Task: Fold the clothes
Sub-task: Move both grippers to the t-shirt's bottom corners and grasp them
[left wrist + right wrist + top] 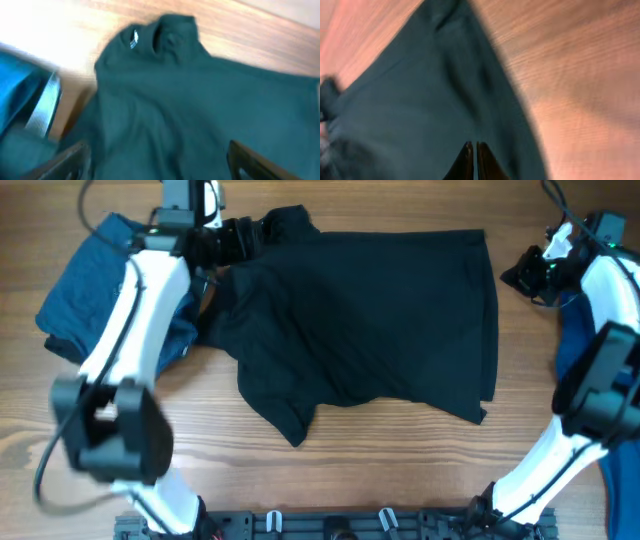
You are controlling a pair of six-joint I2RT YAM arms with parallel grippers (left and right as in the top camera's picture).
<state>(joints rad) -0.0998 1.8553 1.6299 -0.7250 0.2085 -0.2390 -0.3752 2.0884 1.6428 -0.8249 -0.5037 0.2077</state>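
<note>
A large black T-shirt [380, 320] lies spread over the middle of the table, its lower left part bunched and folded over. My left gripper [240, 240] hovers at the shirt's top left corner. Its fingers [255, 160] stand wide apart over the black fabric [190, 100], with nothing between them. The collar with a white label [134, 39] lies just ahead. Off the shirt's right edge my right gripper [522, 275] is shut, empty [472, 146], above the bare table.
A heap of blue clothes [85, 300] lies at the far left under my left arm, also showing at the left wrist view's edge [15, 95]. More blue fabric [572, 345] lies at the right edge behind my right arm. Bare wooden table [400, 470] shows in front.
</note>
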